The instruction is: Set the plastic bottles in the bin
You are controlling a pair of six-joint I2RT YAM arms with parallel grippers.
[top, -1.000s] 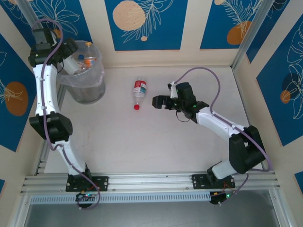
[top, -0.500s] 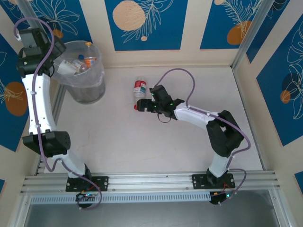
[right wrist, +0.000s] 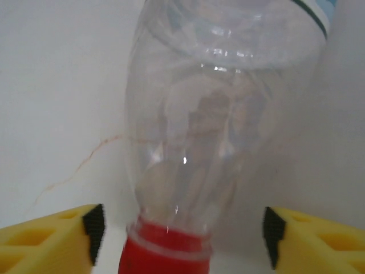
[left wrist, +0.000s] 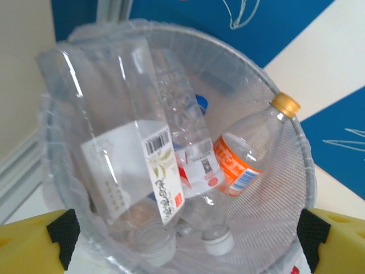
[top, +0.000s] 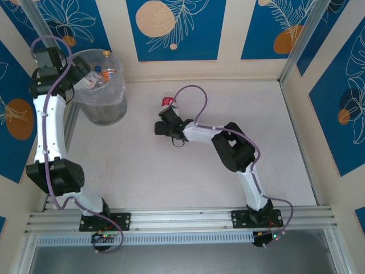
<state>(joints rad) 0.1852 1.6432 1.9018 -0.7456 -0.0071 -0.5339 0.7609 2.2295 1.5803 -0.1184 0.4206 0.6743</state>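
White table under bottle; blue-panelled walls

Red cap partly beyond the lower edge

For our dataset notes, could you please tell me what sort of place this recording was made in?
Probably a lab robot cell, not a home: a white table boxed in by blue printed panels, with an aluminium rail bearing the left arm and right arm.

White arm links, black joints, purple cables, yellow gripper fingers with black pads.
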